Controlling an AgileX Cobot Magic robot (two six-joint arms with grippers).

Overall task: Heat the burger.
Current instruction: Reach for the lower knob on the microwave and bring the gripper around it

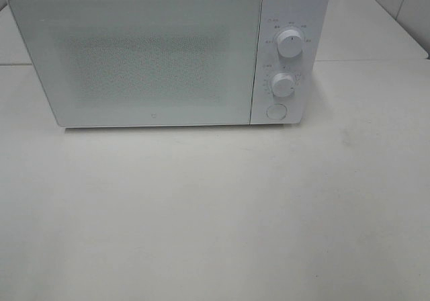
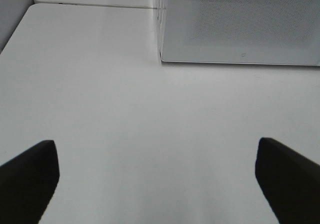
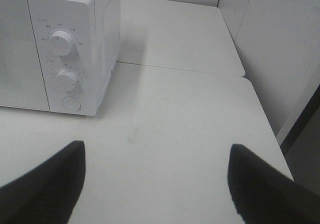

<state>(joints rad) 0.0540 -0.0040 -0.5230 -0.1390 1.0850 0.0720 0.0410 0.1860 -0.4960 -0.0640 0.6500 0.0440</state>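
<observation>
The burger is out of view in every frame. A white microwave stands at the back of the table with its door shut; it also shows as the microwave in the left wrist view and the microwave in the right wrist view. My left gripper is open over bare table, short of the microwave's front left corner, nothing between its fingers. My right gripper is open too, over the table in front of the control panel's side. Neither gripper shows in the exterior high view.
The microwave's panel carries two white knobs and a round button. A seam joins a second table behind. A white wall and the table's right edge lie close on the right.
</observation>
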